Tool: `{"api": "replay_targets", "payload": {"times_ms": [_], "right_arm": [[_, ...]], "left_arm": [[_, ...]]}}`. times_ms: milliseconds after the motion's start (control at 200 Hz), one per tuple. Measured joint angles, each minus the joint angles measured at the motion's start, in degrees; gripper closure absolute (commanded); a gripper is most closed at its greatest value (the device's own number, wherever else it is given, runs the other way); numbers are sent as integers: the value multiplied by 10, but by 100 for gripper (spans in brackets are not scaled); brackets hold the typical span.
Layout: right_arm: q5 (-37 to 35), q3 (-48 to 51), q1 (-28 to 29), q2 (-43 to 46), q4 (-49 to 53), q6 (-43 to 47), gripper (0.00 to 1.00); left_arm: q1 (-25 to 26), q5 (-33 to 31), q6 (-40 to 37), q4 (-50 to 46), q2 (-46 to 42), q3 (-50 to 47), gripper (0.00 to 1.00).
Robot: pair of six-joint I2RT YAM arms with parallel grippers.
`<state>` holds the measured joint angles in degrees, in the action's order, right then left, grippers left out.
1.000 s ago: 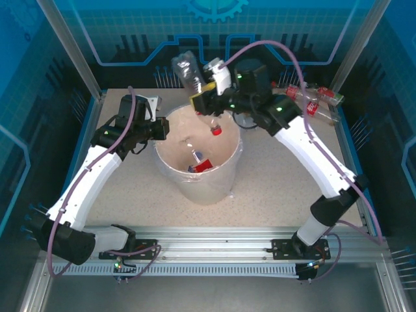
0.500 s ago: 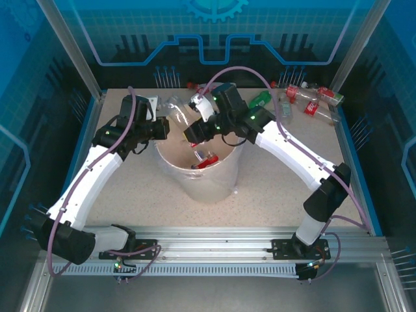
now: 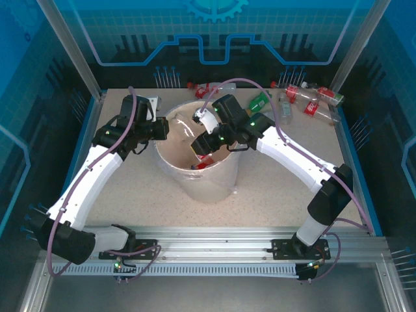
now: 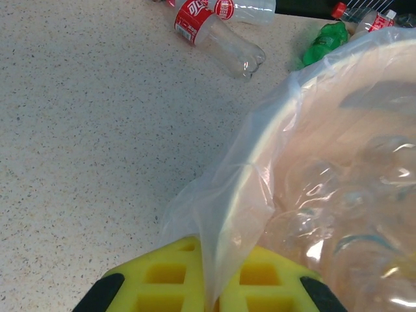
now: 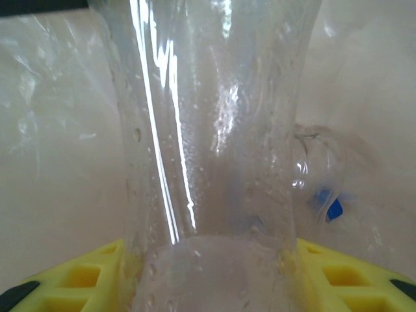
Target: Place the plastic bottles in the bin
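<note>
The right tool (image 3: pixel 203 144) reaches down into the mouth of the bin (image 3: pixel 209 185), and its yellow fingers are clamped on a clear bottle (image 5: pixel 214 130). In the right wrist view the right tool (image 5: pixel 214 273) grips the bottle's body from both sides, and the bottle stretches straight ahead of the fingers toward the liner-covered inner wall. Just beyond and to the right of that grip lies another clear bottle with a blue patch (image 5: pixel 325 198), inside the bin. Below the right tool in the top view, a red-labelled bottle (image 3: pixel 205 162) rests on the bin's floor.

The left tool (image 3: pixel 161 130) sits at the bin's left rim with its fingers together, pinching a fold of the bag liner (image 4: pixel 218 214). In the left wrist view the liner drops between the two yellow pads of the left tool (image 4: pixel 218 263), and the cream rim of the bin (image 4: pixel 276 133) curves away ahead and to its right.

Well beyond the left tool on the speckled tabletop (image 4: pixel 78 130) lie a red-labelled bottle on its side (image 4: pixel 214 32) and a green bottle (image 4: pixel 325 40). In the top view the green bottle (image 3: pixel 260 101) lies just behind the right arm, with several red-labelled bottles (image 3: pixel 313 104) clustered farther right, near the back corner of the tabletop (image 3: pixel 279 188).
</note>
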<state>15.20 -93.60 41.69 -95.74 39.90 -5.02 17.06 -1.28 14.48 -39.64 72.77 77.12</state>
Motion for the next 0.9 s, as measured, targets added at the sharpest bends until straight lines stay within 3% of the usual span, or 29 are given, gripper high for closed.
{"api": "replay_targets", "payload": {"times_ms": [175, 385, 901], "right_arm": [[0, 7, 0, 0, 6, 2, 75], [0, 7, 0, 0, 6, 2, 46], [3, -12, 0, 0, 13, 11, 21]], "left_arm": [[0, 0, 0, -1, 1, 1, 100], [0, 0, 0, -2, 2, 2, 100], [0, 0, 0, -4, 3, 4, 100]]}}
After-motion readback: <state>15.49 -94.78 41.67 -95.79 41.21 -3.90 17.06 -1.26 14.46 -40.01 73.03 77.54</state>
